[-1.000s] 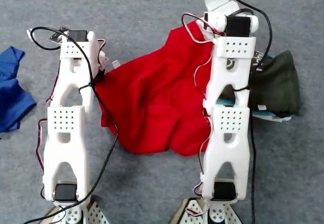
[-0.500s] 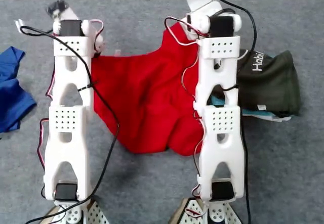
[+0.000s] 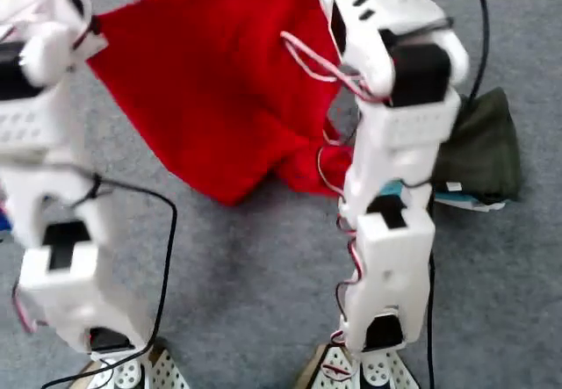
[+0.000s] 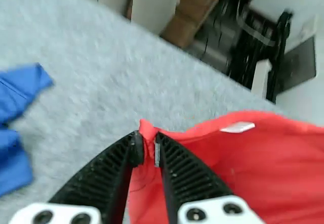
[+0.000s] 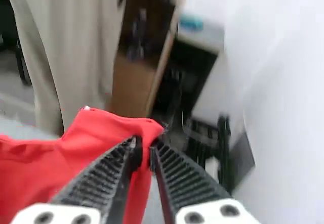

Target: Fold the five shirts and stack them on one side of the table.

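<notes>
Matt cloth red shirt; rough felt table.

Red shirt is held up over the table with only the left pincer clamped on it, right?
Not only the left. The right wrist view shows the right pincer clamped on the red shirt too, while the left pincer grips another edge, so both hold it up.

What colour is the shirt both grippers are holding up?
The shirt is plain red, clearest in the high view.

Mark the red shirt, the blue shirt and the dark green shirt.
red shirt (image 3: 202, 82): high view, middle of the raised cloth
blue shirt (image 4: 20, 90): left wrist view, crumpled cloth
dark green shirt (image 3: 485, 147): high view, folded top face
</notes>
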